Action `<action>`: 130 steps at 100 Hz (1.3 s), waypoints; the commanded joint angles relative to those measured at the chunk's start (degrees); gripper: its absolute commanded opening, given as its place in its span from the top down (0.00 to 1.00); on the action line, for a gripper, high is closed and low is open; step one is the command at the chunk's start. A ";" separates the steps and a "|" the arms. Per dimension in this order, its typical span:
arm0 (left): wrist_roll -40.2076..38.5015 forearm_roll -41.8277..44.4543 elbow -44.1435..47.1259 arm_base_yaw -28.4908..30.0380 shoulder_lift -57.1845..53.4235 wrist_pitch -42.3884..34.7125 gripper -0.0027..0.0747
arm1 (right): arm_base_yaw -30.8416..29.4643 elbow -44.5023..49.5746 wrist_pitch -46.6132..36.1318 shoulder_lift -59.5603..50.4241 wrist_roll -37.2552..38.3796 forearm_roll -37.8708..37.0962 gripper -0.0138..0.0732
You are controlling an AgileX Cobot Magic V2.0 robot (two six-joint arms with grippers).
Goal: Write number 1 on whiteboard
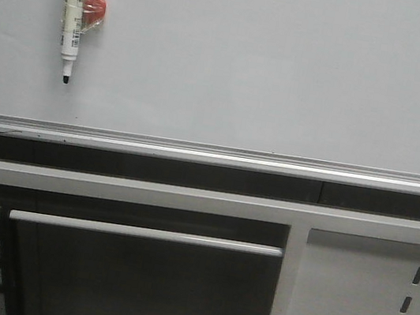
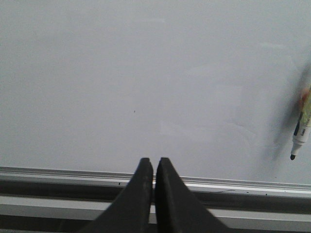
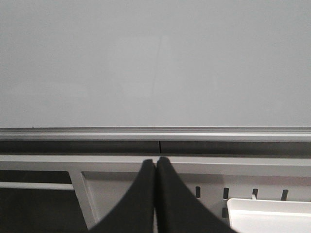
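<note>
The whiteboard (image 1: 273, 63) fills the upper part of every view, plain white-grey with a silver rail (image 1: 210, 154) along its lower edge. No number 1 shows on it. A white marker (image 1: 72, 12) with a black tip hangs tip-down at the board's upper left, taped to a red-orange holder (image 1: 95, 7); the left wrist view catches the marker (image 2: 300, 133) at its edge. My left gripper (image 2: 154, 161) is shut and empty, its tips over the rail. My right gripper (image 3: 156, 160) is shut and empty, in front of the cabinet below the board. Neither gripper appears in the front view.
Below the board runs a grey cabinet frame (image 1: 148, 193) with a horizontal bar handle (image 1: 146, 233) and a white perforated panel (image 1: 366, 306) at the right. A white tray (image 3: 269, 213) hangs on that panel.
</note>
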 commanded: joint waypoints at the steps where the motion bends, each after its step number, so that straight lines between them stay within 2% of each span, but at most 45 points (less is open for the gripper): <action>1: -0.40 -0.31 2.32 0.22 -1.23 -3.79 0.99 | -0.27 1.46 -4.74 -1.00 -0.18 0.00 0.92; 74: -0.40 -0.31 2.32 0.22 -1.23 -3.79 0.99 | -0.27 1.46 -5.51 -1.00 -0.18 -0.33 0.92; 100: -0.40 -2.78 2.32 0.22 -1.23 -3.79 0.99 | -0.27 1.46 -10.58 -1.00 -0.18 0.47 0.92; 114: -0.40 -8.32 2.32 0.22 -1.23 -3.79 0.99 | -0.27 1.46 -12.07 -1.00 -0.18 5.62 0.92; 130: -0.40 -20.42 2.32 0.22 -1.23 -6.06 0.99 | -0.27 1.46 -12.21 -1.00 -0.18 20.99 0.92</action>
